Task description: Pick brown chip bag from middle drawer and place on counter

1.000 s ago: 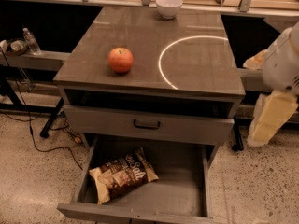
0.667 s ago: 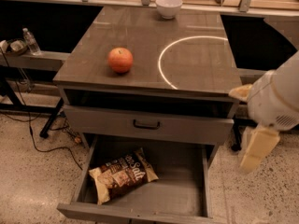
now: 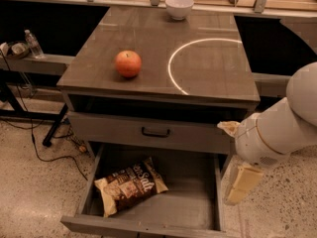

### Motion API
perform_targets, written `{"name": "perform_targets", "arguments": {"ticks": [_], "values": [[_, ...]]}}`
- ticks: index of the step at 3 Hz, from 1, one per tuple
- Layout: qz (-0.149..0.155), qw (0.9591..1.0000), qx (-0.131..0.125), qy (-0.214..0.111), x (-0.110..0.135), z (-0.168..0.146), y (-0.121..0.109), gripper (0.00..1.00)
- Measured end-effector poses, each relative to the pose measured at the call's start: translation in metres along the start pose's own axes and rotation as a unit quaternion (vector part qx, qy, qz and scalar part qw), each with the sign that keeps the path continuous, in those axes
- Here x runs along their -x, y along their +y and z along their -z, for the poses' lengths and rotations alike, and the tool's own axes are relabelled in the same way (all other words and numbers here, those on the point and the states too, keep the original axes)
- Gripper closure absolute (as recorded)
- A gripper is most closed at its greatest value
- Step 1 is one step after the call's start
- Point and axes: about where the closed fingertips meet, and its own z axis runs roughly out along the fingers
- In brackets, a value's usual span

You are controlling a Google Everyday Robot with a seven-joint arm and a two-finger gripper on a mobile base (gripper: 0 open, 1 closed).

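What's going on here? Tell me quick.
The robot's pale gripper hangs beside the right wall of the open, deep grey middle drawer, apart from the crinkly dark brown chip bag lying at the drawer's left. The glossy grey-brown counter above holds a red apple and a white bowl.

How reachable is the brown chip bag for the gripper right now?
Probably yes: the middle drawer stands open, the brown chip bag lies uncovered at its front left, and the gripper hangs just outside its right wall.
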Motion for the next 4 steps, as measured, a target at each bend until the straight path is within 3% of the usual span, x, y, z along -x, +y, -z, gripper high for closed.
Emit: {"name": "perform_targets", "arguments": {"ticks": [1,2,3,4], "values": [[0.005,0.9996,0.011,-0.024,0.008,-0.037,0.004,0.00],[0.014,0.9971,0.017,-0.072,0.017,-0.094,0.007,0.00],[0.050,0.9888,0.017,-0.140,0.040,-0.168,0.006,0.00],[0.067,0.9805,0.023,-0.183,0.054,-0.218,0.007,0.00]]}}
